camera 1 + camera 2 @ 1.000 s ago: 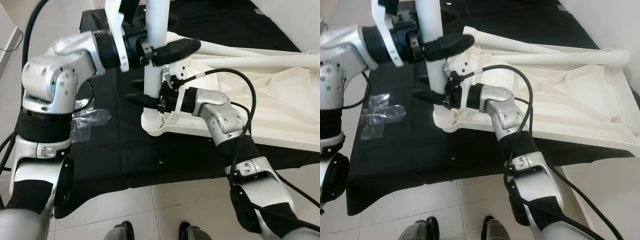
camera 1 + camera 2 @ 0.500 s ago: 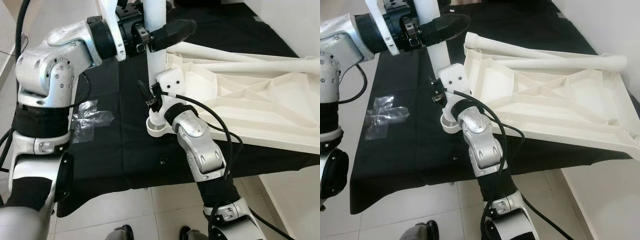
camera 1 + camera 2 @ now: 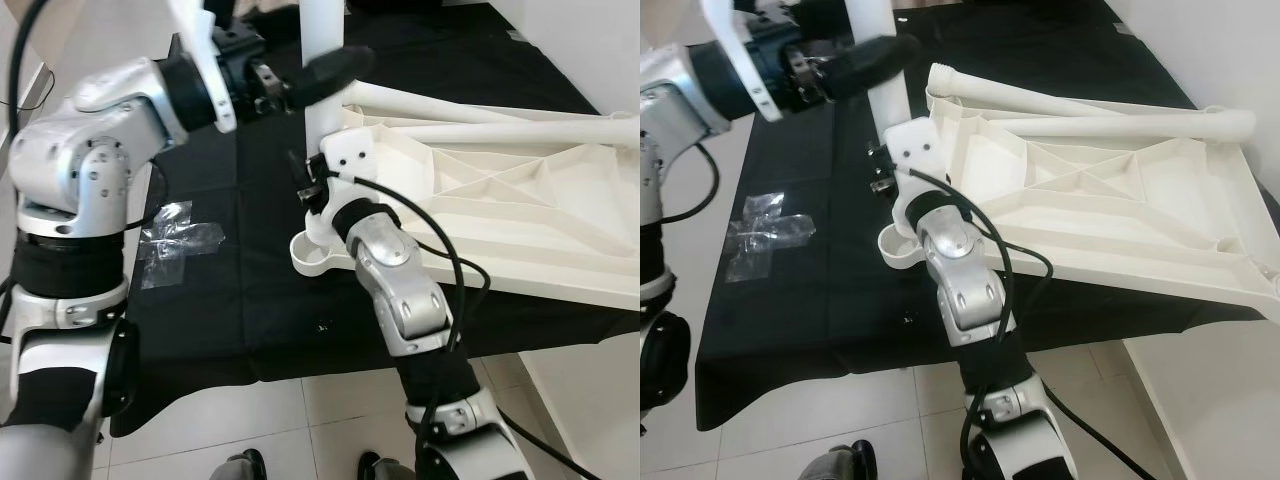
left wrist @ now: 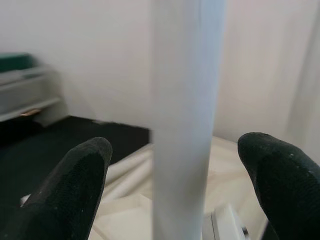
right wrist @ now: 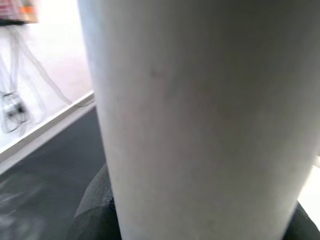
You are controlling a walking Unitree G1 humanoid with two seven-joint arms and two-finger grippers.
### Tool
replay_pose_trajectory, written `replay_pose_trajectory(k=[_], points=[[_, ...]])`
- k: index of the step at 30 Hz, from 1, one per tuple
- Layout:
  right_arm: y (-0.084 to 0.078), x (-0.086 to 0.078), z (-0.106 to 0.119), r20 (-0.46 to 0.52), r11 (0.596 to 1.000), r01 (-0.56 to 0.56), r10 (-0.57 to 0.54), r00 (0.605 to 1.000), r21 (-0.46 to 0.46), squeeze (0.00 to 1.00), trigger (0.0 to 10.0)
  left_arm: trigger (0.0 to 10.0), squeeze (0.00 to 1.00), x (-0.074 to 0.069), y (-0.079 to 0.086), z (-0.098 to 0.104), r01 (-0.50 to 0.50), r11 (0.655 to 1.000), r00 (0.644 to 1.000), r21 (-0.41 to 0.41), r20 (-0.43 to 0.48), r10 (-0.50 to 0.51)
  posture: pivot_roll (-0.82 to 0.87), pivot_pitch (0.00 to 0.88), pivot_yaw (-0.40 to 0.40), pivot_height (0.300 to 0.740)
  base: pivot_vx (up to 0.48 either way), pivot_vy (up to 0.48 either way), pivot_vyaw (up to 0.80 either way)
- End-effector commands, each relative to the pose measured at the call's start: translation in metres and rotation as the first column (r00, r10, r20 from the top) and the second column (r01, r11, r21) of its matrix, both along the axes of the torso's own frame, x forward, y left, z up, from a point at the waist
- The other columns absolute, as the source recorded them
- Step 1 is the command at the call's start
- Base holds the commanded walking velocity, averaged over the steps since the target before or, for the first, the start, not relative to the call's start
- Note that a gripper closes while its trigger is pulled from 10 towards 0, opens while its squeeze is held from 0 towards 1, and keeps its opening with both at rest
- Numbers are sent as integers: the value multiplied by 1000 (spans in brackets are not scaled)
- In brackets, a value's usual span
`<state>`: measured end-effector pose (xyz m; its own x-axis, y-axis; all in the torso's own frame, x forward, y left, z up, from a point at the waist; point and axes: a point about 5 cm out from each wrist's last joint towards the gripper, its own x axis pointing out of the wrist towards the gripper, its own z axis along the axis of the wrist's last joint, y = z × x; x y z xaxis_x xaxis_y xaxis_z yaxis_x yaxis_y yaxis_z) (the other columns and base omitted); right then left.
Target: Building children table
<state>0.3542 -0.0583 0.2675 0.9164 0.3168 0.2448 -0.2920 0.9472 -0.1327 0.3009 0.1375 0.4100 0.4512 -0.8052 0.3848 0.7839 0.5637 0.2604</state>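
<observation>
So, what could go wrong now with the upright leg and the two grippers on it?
1. In the left wrist view the left gripper has open jaws, with gaps on both sides of the leg; the leg may tilt.
2. The tabletop overhangs the black cloth at the near right edge; pushing the leg into its corner socket could shift it.

White table leg [image 3: 322,60], white ribbed tabletop [image 3: 1110,200], black cloth [image 3: 240,300], black-fingered silver arms.

A black cloth [image 3: 250,300] covers the worktop and hangs over its near edge. Clear tape, stuck down in a cross, lies near the left edge. Pale floor tiles [image 3: 260,420] show below the near edge.
</observation>
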Motion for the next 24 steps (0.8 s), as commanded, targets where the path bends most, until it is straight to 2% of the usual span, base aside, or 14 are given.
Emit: replay_pose_trajectory(k=[1,5,8,10,11,12,13,16,18,20,21,22,24], points=[[-18,8,-17,-77,997,69,-67,995,31,0,0,10000,0,-6,14,4,-36,999,999,-38,15,37,26,217,-14,740,0,0,0],[-41,12,-2,-30,987,120,-117,993,105,0,0,10000,0,-24,32,13,-9,995,1000,-103,29,12,23,200,-25,740,0,0,0],[-51,12,7,-5,979,126,-127,992,159,0,0,10000,0,-36,40,17,-6,991,999,-136,52,13,20,197,-26,740,0,0,0],[-54,12,12,12,975,121,-125,992,187,0,0,10000,0,-37,45,16,-32,987,998,-156,47,39,13,185,-25,740,0,0,0],[-59,10,19,38,967,104,-116,992,231,0,8980,10000,0,-37,51,12,-75,983,996,-165,37,83,9,175,-23,740,0,0,0],[-61,8,24,56,961,92,-110,992,261,0,8980,10000,0,-38,55,9,-106,980,993,-169,29,113,8,172,-22,740,0,0,0],[-63,6,28,70,948,57,-83,994,313,0,10000,10000,0,-36,60,4,-142,971,989,-194,6,146,7,164,-18,740,0,0,0],[-64,4,32,81,935,25,-58,995,355,0,10000,10000,0,-34,64,-3,-184,960,983,-211,-21,184,7,164,-18,740,0,0,0],[-62,-2,35,103,904,-52,9,995,425,0,10000,10000,0,-25,66,-32,-307,933,951,-187,-94,294,-5,151,-4,740,0,0,0],[-60,-10,35,118,880,-105,56,991,464,0,10000,10000,0,-19,60,-69,-397,910,912,-120,-165,376,-11,151,0,740,0,0,0],[-60,-12,35,122,872,-120,70,990,474,0,10000,10000,0,-18,57,-84,-427,901,895,-79,-183,408,-15,150,4,740,0,0,0],[-60,-12,35,122,872,-120,70,990,474,0,10000,10000,0,-18,57,-84,-427,901,895,-79,-183,408,-15,150,4,740,0,0,0],[-59,-18,32,127,858,-150,100,987,491,0,10000,10000,0,-20,52,-121,-482,874,850,-54,-269,452,-27,154,12,740,0,0,0]])
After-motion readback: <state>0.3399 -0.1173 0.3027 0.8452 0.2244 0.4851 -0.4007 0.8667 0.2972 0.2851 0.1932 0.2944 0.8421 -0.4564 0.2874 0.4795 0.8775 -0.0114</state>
